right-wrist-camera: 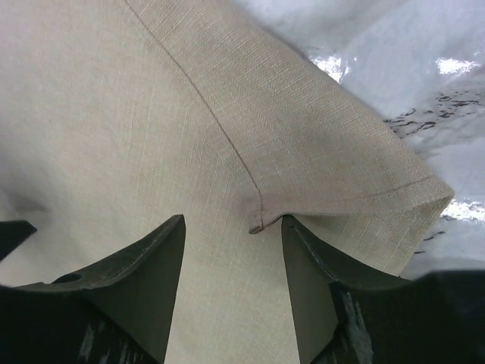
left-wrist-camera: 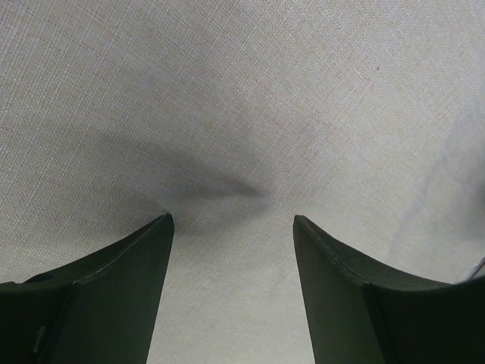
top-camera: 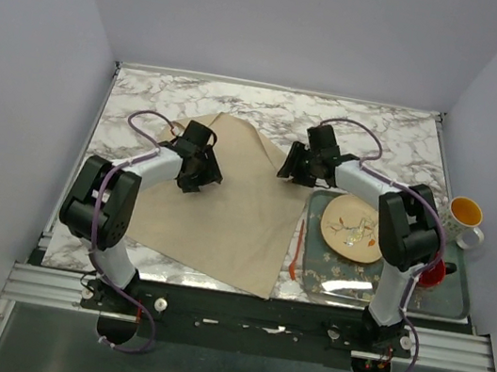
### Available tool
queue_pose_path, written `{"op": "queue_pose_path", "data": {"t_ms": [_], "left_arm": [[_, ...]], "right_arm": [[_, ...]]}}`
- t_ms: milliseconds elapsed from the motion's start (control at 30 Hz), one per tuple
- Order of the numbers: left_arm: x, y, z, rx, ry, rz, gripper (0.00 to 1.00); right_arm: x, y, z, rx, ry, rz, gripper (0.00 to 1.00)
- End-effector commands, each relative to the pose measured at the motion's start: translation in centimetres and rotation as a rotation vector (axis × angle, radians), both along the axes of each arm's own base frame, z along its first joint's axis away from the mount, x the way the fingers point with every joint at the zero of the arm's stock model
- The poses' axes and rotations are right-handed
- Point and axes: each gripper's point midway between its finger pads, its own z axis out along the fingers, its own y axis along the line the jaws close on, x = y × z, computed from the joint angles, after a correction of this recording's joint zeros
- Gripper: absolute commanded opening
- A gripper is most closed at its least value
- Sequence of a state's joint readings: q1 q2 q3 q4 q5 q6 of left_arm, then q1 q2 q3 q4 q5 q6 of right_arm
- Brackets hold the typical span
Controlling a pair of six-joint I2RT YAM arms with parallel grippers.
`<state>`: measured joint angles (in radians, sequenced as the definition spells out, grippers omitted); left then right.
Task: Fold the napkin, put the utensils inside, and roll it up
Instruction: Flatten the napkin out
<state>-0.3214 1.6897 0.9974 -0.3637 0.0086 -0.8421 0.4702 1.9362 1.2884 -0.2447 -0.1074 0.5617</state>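
Observation:
The tan napkin (top-camera: 234, 212) lies spread on the marble table, its far corner pointing away from the arms. My left gripper (top-camera: 197, 163) is down on its left part; in the left wrist view the gripper (left-wrist-camera: 231, 220) is open, with weave (left-wrist-camera: 242, 91) and a small pucker between the tips. My right gripper (top-camera: 301, 166) sits at the napkin's right corner. It (right-wrist-camera: 231, 220) is open, straddling a turned-over hemmed corner of the napkin (right-wrist-camera: 151, 114). An orange utensil (top-camera: 296, 247) lies just right of the cloth.
A metal tray (top-camera: 444, 300) at the right holds a round patterned plate (top-camera: 353, 227) and a red object (top-camera: 432, 272). A white mug (top-camera: 465, 217) stands beside the tray's far right. Marble table (right-wrist-camera: 424, 76) shows past the napkin's corner.

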Motion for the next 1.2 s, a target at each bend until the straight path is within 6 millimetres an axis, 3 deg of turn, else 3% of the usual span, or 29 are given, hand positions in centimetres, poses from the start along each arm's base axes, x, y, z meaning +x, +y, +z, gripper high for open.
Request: {"op": "queue_pose_path", "data": {"t_ms": [0, 100, 200, 300, 400, 567, 733, 833, 867, 967, 1000, 1033, 1100, 1167], "left_arm": [[-0.7, 0.7, -0.8, 0.026, -0.007, 0.029, 0.74], [-1.0, 0.8, -1.0, 0.025, -0.003, 0.025, 0.74], [-1.1, 0.7, -0.8, 0.021, -0.005, 0.021, 0.74], [-1.1, 0.6, -0.7, 0.015, -0.004, 0.016, 0.74], [-1.1, 0.8, -0.4, 0.022, -0.015, 0.020, 0.74], [-1.4, 0.8, -0.4, 0.018, -0.012, 0.026, 0.75], [-1.6, 0.6, -1.0, 0.000, 0.001, 0.035, 0.75], [-1.7, 0.8, -1.1, 0.007, 0.000, 0.035, 0.75], [-1.6, 0.8, -0.9, 0.009, -0.009, 0.033, 0.75], [-1.3, 0.5, 0.0, -0.005, -0.025, 0.026, 0.75], [-1.2, 0.5, 0.3, -0.006, -0.025, 0.022, 0.75], [-0.8, 0.4, 0.8, -0.014, -0.036, 0.023, 0.76], [0.6, -0.2, 2.8, -0.057, -0.082, 0.013, 0.77], [3.1, 0.4, 4.9, -0.069, -0.130, 0.033, 0.77]], "right_arm": [[1.1, 0.5, -1.0, 0.085, 0.049, -0.099, 0.61], [0.5, -0.2, -1.3, 0.073, 0.050, -0.127, 0.61], [1.6, -0.2, -1.3, 0.084, 0.034, -0.127, 0.61], [1.3, -0.8, -1.8, 0.080, 0.063, -0.155, 0.60], [1.5, -1.6, -2.6, 0.049, 0.060, -0.199, 0.41], [1.5, -3.5, -3.2, -0.038, 0.045, -0.245, 0.35], [2.8, -4.1, -2.9, -0.076, 0.002, -0.276, 0.21], [6.5, -4.3, 0.3, -0.025, -0.078, -0.302, 0.18], [9.2, -5.2, 2.4, -0.004, -0.138, -0.330, 0.18], [13.8, -8.5, 5.2, 0.000, -0.230, -0.383, 0.20], [15.1, -8.5, 7.3, 0.025, -0.273, -0.371, 0.25], [15.5, -8.7, 8.4, 0.032, -0.297, -0.352, 0.50], [14.6, -7.7, 10.8, 0.062, -0.329, -0.247, 0.60], [12.9, -6.6, 11.4, 0.085, -0.323, -0.188, 0.66]]}}
